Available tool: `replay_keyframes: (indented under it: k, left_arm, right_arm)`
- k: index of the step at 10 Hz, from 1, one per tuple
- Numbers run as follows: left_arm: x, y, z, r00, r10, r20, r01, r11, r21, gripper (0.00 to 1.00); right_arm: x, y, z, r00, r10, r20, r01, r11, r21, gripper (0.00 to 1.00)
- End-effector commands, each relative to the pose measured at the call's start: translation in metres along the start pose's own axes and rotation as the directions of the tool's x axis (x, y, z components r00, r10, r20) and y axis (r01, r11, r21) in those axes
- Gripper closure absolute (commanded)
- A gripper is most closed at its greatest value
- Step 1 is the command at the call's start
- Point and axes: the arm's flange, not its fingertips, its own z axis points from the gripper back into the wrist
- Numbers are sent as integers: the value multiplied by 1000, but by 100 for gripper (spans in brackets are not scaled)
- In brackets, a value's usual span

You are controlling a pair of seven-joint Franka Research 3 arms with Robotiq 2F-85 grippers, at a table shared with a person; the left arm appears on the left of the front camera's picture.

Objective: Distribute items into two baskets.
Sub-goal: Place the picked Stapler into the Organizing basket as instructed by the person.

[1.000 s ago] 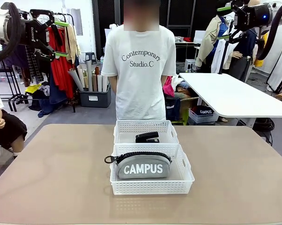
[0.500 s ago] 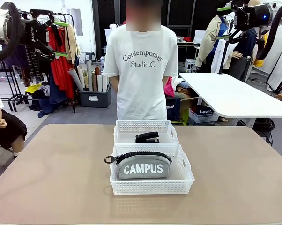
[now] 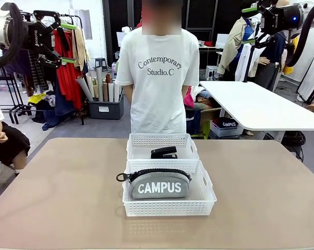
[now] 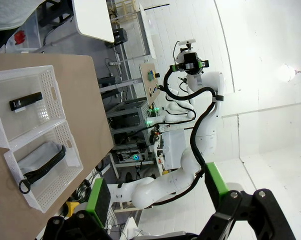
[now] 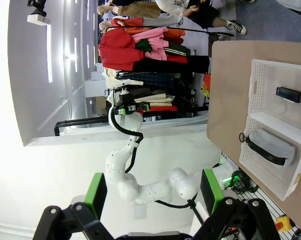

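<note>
Since both items already sit in separate baskets at frame centre, we judge little remains: the grey fabric "CAMPUS" zip pouch (image 3: 159,183) lies crosswise in the nearer white lattice plastic basket (image 3: 168,207), the small black stapler (image 3: 164,152) crosswise in the farther matching basket (image 3: 162,139). Our left gripper (image 3: 63,42), upper left, and right gripper (image 3: 249,25), upper right, hang high, jaws apart, empty, about equally distant.

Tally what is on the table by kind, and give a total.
White baskets: 2, the near basket and the far basket.
Grey pouches: 1, the CAMPUS pouch, in the near basket.
Black staplers: 1, the stapler, in the far basket.
Total: 4.
</note>
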Motion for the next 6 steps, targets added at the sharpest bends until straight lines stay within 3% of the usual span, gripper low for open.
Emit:
replay_keyframes:
  k: [1, 6]
  left_arm:
    - [-2, -1, 0, 1000, 0, -1, 0, 1000, 0, 0]
    - [-2, -1, 0, 1000, 0, -1, 0, 1000, 0, 0]
  right_arm:
    - [-4, 2, 0, 1000, -2, 4, 2, 1000, 2, 0]
    - [-4, 2, 0, 1000, -2, 4, 2, 1000, 2, 0]
